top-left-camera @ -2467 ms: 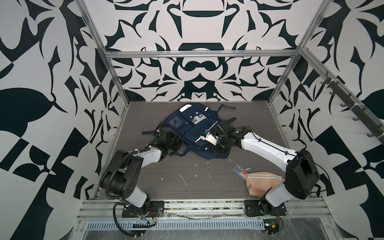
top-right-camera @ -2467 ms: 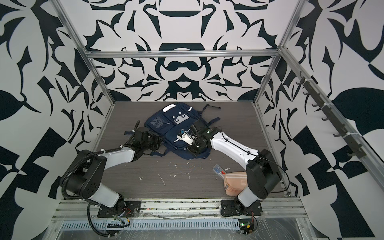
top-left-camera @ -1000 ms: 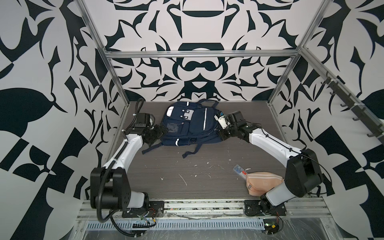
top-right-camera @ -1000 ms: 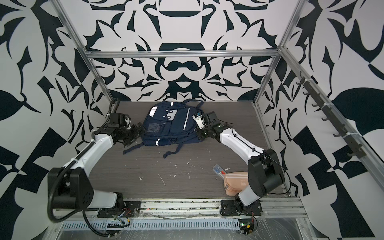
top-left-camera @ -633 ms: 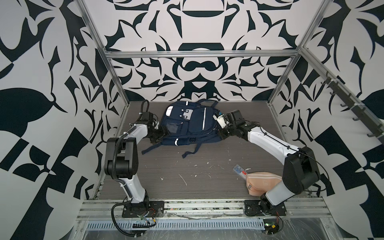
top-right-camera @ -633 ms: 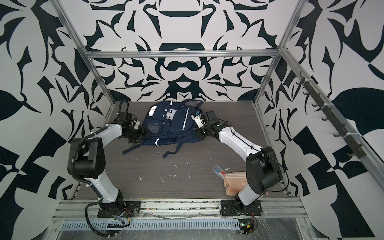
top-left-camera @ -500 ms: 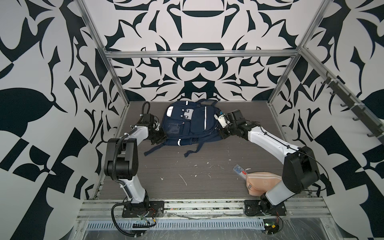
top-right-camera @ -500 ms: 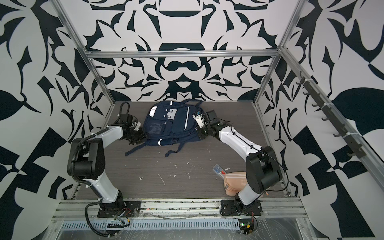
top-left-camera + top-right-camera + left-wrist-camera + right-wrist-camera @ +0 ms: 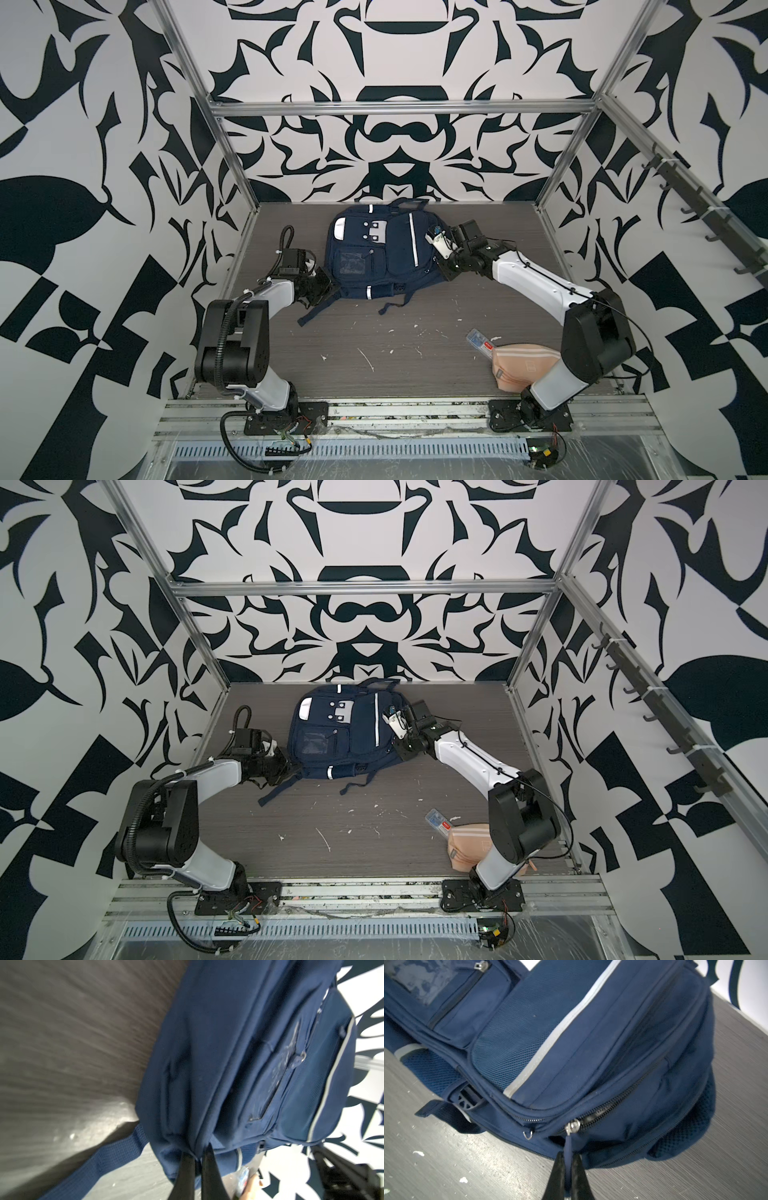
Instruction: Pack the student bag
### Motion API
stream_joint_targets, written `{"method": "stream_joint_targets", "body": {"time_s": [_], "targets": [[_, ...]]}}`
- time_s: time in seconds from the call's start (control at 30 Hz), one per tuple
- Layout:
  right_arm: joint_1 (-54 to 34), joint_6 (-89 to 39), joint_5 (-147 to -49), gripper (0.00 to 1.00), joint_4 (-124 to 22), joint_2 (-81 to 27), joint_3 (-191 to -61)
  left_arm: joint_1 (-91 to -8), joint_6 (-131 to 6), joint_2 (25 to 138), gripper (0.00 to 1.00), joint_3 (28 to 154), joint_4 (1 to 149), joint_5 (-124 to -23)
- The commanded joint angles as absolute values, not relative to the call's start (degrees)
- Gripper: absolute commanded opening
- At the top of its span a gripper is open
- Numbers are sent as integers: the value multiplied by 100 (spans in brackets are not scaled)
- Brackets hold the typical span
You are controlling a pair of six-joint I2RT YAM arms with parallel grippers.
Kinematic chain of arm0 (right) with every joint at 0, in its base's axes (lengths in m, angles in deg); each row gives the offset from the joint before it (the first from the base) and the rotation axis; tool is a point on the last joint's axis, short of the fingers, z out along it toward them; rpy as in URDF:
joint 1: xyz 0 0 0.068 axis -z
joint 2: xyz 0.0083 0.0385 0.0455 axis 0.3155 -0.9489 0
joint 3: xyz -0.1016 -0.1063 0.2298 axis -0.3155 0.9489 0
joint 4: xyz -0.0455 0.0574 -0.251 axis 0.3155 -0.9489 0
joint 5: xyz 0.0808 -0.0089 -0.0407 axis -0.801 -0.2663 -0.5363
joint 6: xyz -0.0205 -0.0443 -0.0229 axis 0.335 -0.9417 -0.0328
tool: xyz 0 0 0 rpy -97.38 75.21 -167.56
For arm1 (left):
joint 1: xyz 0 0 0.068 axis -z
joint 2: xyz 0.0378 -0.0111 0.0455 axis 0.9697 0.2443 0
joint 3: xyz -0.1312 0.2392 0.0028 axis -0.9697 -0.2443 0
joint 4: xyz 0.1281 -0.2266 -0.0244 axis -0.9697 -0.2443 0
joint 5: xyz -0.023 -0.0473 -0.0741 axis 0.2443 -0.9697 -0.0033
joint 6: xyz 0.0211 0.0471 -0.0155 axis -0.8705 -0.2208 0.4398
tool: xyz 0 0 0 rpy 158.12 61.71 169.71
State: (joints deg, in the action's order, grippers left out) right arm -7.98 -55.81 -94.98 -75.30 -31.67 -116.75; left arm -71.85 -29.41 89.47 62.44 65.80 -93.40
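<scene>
We see the navy, white-striped student bag (image 9: 395,257) lying front-up at the back of the worktop (image 9: 415,332).

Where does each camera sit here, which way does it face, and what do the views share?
Top views: high at the front, looking down and back at the backpack on the table; left arm and right arm show whole.
Left wrist: on the left arm, looking along the left gripper, shut on the backpack's corner seam.
Right wrist: on the right arm, looking along the right gripper, shut on a zipper pull.
Shared: every view shows the backpack.
</scene>
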Motion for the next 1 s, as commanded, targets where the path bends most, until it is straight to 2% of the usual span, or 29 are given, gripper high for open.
{"method": "stream_joint_targets", "body": {"time_s": [0.0,0.27,0.6,0.7,0.83,0.97], "targets": [[-1182,-5807,-11006,0,-7358,-2899,-11234,-6926,-2548,8717,0,6094,6815,-10106],[-958,-4661,-10552,0,-7056,-2691,-10480,-7029,-2482,8587,0,5793,6719,-9906],[-705,-4028,-9906,0,-7288,-2295,-10046,-7312,-2685,8466,0,5622,6487,-10020],[-501,-3793,-10144,0,-7101,-2150,-9901,-7347,-2725,8473,0,5597,6435,-10056],[-236,-3326,-11150,0,-6402,-2067,-9577,-7407,-2753,8482,0,5545,6395,-10130],[-420,-3485,-11463,0,-5754,-1830,-9279,-7419,-2856,8394,0,5577,6194,-10143]]}}
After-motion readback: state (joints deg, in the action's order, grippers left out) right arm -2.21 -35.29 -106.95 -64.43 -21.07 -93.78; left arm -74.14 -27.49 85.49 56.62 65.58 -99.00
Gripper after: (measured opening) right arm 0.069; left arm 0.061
